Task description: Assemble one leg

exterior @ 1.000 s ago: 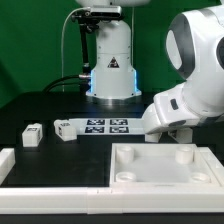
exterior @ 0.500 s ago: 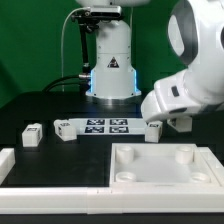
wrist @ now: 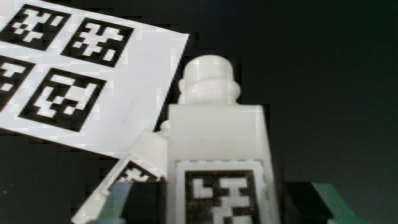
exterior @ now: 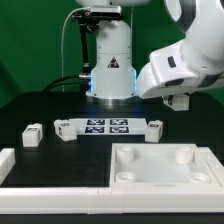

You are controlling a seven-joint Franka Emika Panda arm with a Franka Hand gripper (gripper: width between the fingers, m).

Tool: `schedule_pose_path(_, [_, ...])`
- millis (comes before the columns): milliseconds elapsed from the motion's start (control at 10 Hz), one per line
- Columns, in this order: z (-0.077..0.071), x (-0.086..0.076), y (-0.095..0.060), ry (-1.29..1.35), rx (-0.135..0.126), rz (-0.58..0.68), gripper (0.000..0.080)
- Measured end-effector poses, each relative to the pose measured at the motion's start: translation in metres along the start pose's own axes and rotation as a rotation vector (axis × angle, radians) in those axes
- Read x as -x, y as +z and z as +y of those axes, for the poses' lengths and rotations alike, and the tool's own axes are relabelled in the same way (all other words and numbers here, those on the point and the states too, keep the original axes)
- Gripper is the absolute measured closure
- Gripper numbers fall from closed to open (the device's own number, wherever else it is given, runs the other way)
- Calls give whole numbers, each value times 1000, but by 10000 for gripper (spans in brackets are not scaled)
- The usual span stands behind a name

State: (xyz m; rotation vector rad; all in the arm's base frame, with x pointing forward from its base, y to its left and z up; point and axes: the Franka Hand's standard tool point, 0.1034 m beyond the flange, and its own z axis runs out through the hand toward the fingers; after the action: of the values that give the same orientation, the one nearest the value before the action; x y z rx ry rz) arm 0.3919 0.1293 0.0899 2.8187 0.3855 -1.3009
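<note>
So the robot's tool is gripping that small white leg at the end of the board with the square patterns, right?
Not quite: the tool grips another white leg. In the exterior view it hangs closed above the table, and the leg you mean rests on the table below it. The leg is indeed at the end of the marker board.

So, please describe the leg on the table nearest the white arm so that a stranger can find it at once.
Find the marker board, the flat white strip of tags mid-table. The leg lies just off its end at the exterior view's right, behind the big white tray. The two other legs on the table both sit at the exterior view's left end.
</note>
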Motion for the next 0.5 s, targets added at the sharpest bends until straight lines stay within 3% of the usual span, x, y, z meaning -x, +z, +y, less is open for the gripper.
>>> schedule_pose_path(100, [1, -13, -8, 5, 3, 130, 509])
schedule_pose_path(300, [4, -12, -10, 9, 20, 309, 509])
schedule_pose_path(500, [17, -11, -36, 13, 35, 513, 509])
